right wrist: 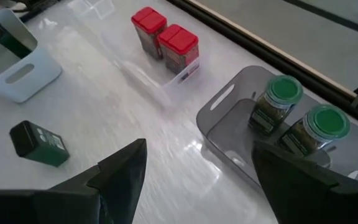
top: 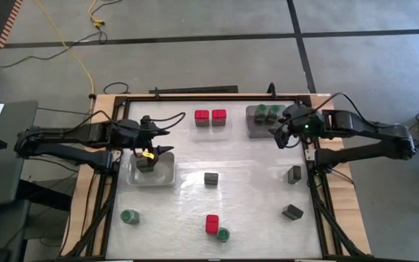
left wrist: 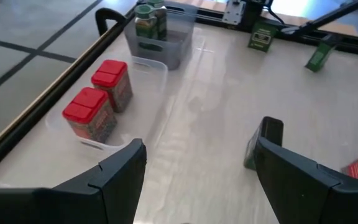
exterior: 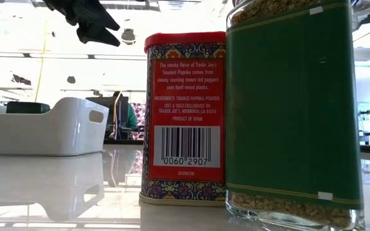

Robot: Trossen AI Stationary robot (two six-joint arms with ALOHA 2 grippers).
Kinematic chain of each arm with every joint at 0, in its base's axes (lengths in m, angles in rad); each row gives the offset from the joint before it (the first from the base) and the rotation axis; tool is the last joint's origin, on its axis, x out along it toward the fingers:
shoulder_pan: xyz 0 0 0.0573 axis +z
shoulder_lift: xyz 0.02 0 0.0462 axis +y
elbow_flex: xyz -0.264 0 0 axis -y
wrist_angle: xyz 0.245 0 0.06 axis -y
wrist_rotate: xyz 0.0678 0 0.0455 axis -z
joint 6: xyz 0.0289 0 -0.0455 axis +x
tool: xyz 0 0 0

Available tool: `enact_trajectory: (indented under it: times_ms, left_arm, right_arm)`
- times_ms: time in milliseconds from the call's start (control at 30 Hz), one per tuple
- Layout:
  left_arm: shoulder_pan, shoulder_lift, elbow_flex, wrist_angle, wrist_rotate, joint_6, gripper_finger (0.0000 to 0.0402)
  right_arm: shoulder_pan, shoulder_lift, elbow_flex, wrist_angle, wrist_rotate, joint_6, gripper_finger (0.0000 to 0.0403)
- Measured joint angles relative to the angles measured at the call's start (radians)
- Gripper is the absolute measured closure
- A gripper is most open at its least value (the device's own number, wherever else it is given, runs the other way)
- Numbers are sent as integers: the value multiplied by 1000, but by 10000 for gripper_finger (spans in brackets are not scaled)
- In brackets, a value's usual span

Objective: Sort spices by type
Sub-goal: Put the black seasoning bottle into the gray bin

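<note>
My left gripper [top: 162, 143] hangs open above the far edge of the white tray [top: 151, 173], which holds one dark tin [top: 148, 164]. My right gripper [top: 281, 135] hangs open beside the grey tray [right wrist: 229, 134], where two green-lidded jars [right wrist: 278, 102] stand upright. Two red blocks [left wrist: 101, 99] stand side by side in a clear tray [left wrist: 160, 71] at the far middle. Loose on the table are three dark tins [top: 211, 178] [top: 294, 174] [top: 292, 212], a red block [top: 212, 223] with a green jar [top: 223, 235] beside it, and another green jar [top: 129, 217].
A black frame [top: 195, 94] runs along the table's far edge and down both sides. In the low view the red block [exterior: 185, 115] and the green jar [exterior: 294, 109] stand close to the near edge. There is bare tabletop [top: 249, 189] between the loose tins.
</note>
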State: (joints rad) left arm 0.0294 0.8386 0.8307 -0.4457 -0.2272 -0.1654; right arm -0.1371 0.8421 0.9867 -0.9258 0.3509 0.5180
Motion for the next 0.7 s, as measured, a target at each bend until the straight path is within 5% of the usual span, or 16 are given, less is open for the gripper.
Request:
enact_trajectory:
  times_ms: [367,700]
  left_arm:
    - [-9,-35,-151,138,48,11,119]
    - [-10,-76,-303,271,93,-53,119]
  right_arm:
    - [0,84,0,-38,17,161,85]
    - [51,127,0,-370,13,613,85]
